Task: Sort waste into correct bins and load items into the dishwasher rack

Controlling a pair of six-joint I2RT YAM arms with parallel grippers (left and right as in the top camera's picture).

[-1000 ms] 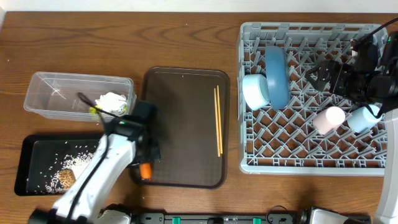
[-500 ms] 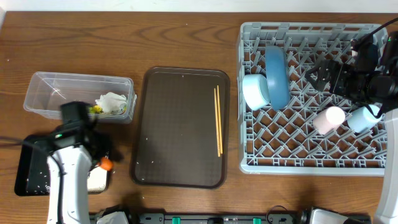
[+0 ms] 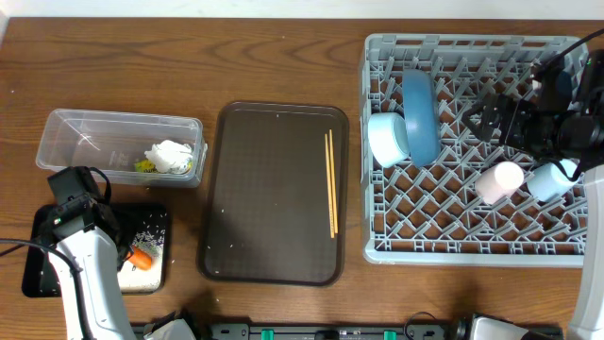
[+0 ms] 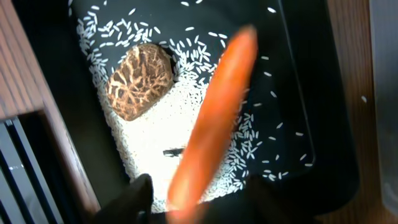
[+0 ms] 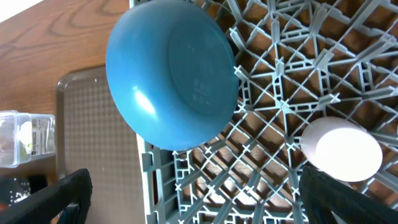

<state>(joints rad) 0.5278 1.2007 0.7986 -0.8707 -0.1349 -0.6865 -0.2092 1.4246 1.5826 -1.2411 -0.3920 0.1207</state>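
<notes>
Left wrist — carrot (image 4: 214, 118) over black tray (image 4: 298, 74)

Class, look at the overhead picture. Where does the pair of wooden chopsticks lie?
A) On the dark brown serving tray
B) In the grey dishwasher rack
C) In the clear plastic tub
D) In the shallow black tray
A: the chopsticks lie side by side along the right part of the dark brown serving tray, left of the rack and outside it.
</notes>
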